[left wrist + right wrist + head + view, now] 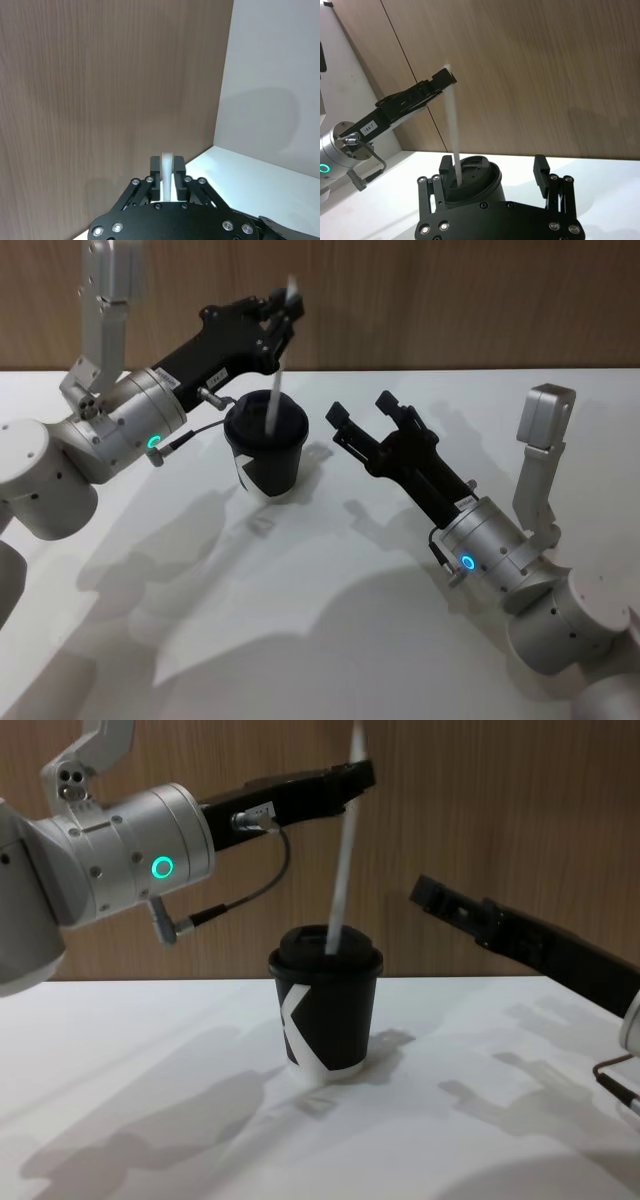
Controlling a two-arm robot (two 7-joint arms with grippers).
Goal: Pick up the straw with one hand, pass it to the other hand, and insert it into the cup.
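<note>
Far left, reaching up and inward over the table: the left gripper (285, 312), the labelled one with the silver wrist and green ring, clamped on the top end of the straw (280, 365), seen in the left wrist view as a white strip pinched between the two fingers (155, 167). Directly beneath that grip, at centre: the cup (327, 1000), upright on the white table (150, 1050), lid on. Long axis of the straw near vertical, leaning slightly, upper end in the jaws, lower end meeting the lid at its middle; hard to tell whether the tip has passed through the lid opening or merely rests on it. So the whole relation: cup straight down along the straw's own line from the holding gripper, calling, in all likelihood, for a push downward along that axis and little sideways correction. Farther right, well clear of cup and straw: the right gripper (372, 420), fingers spread apart and holding nothing, pointed toward the cup but plainly the more distant of the two.
</note>
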